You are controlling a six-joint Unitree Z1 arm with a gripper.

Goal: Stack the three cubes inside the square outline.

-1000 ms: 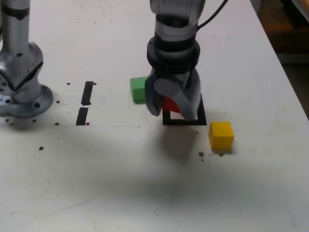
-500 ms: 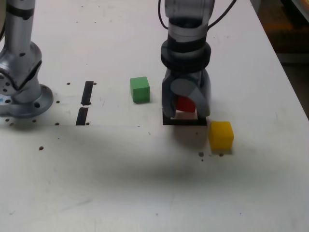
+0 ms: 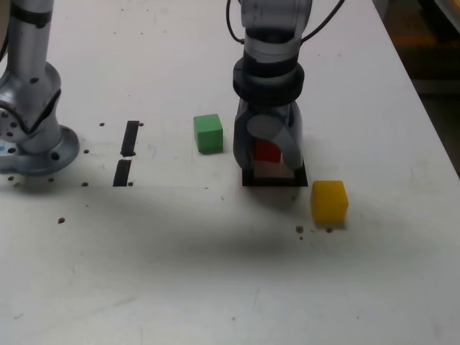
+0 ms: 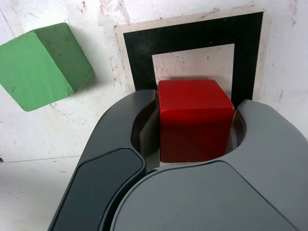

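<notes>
**Now: red cube held over the square outline**

At the far left of the exterior view the arm's metal base [image 3: 32, 140] stands on the white worktop [image 3: 215, 273], whose lower half lies bare and open. Two short black tape strips [image 3: 126, 154] lie right of it, one behind the other. The green cube [image 3: 208, 133] sits left of centre, apart from the end effector [image 3: 269, 154], with a clear gap between.

At centre the end effector pinches the red cube [image 4: 194, 119] from both sides, over the white middle of the square outline [image 3: 275, 176]; whether it touches the surface cannot be told. A second ago the end effector was further left, hiding part of the green cube; now that cube shows whole.

Lower right, the yellow cube [image 3: 329, 201] rests just outside the outline's corner, near the end effector. The worktop's right edge [image 3: 424, 122] runs beyond.
</notes>
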